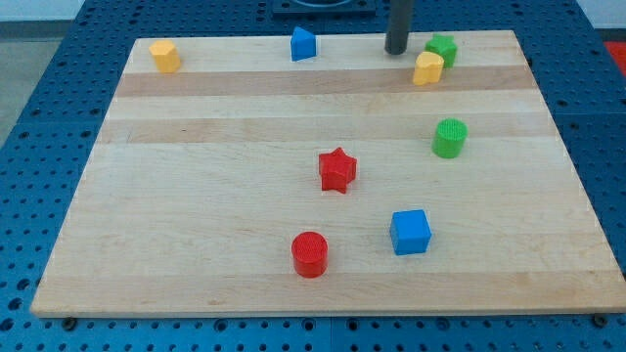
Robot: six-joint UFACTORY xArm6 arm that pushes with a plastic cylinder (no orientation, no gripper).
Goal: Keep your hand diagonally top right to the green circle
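The green circle (449, 138) is a green cylinder standing at the view's right, a little above mid-height. My tip (395, 49) rests on the board near the view's top edge, up and to the left of the green circle, and well apart from it. A yellow block (427, 68) and a green star-like block (442, 48) lie just right of the tip, between it and the circle's upper side.
The wooden board (196, 196) also holds a yellow hexagon block (165, 56) at the top left, a blue block (303, 44) at the top middle, a red star (337, 170) in the centre, a red cylinder (309, 254) and a blue cube (410, 232) lower down.
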